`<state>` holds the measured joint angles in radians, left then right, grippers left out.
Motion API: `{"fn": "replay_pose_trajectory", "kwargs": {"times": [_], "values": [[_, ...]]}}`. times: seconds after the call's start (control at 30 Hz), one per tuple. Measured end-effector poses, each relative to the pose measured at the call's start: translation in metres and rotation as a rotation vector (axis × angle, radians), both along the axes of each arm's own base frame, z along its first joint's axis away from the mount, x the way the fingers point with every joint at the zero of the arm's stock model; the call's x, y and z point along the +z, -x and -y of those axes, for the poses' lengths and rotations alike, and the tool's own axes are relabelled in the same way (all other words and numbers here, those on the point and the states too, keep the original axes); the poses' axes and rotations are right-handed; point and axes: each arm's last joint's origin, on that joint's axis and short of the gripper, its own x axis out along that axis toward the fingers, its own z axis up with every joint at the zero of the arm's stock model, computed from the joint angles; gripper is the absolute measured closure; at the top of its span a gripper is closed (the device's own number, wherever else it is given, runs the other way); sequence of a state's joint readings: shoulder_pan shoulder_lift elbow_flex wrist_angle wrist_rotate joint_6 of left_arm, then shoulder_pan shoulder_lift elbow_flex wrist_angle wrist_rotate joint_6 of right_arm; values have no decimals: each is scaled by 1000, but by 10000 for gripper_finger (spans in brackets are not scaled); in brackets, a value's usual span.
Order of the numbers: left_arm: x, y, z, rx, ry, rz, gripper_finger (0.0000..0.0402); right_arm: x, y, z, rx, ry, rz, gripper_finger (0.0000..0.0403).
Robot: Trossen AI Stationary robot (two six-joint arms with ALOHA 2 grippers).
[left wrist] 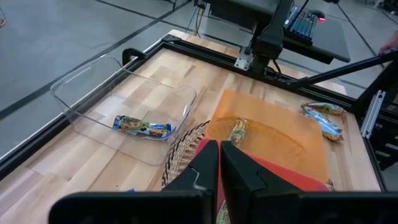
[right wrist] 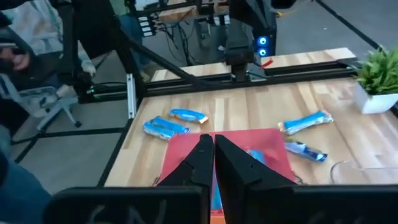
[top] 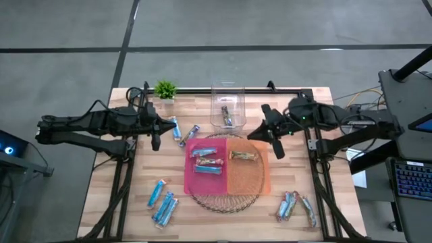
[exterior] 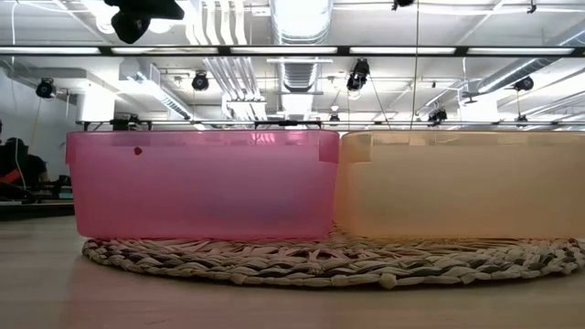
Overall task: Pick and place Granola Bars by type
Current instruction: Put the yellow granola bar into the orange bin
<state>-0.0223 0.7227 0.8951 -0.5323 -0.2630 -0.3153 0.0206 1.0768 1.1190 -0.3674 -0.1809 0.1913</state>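
Granola bars lie in three bins and loose on the table. The pink bin (top: 191, 172) holds light blue bars (top: 208, 160). A brown bar (top: 244, 156) lies in the orange bin (top: 251, 179). One dark bar (left wrist: 143, 127) lies in the clear bin (top: 217, 108) at the far edge. Loose blue bars lie at the near left (top: 162, 202), near right (top: 295, 206) and far left (top: 182, 131). My left gripper (top: 156, 140) hovers shut and empty left of the pink bin. My right gripper (top: 278, 150) hovers shut and empty over the orange bin.
The pink and orange bins stand side by side on a round woven mat (exterior: 320, 260) at the table's middle. A small green plant (top: 165, 89) in a white pot stands at the far left. A black frame rail (top: 270, 91) runs along the table's far edge.
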Motion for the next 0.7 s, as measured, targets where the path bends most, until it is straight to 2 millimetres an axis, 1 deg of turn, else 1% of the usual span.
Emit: {"fn": "replay_pose_trajectory", "kwargs": {"times": [0.17,0.27,0.4,0.7], "values": [[-1,-2,0,1,4,-7,401,-22,14,-1,-12,-65,28,394],[-1,-2,0,4,11,-5,401,-29,19,0,-40,-84,36,394],[-1,-2,0,13,32,0,401,-31,24,0,-46,-88,46,394],[-3,-6,-1,55,67,-1,401,-30,25,0,-46,-79,51,394]]}}
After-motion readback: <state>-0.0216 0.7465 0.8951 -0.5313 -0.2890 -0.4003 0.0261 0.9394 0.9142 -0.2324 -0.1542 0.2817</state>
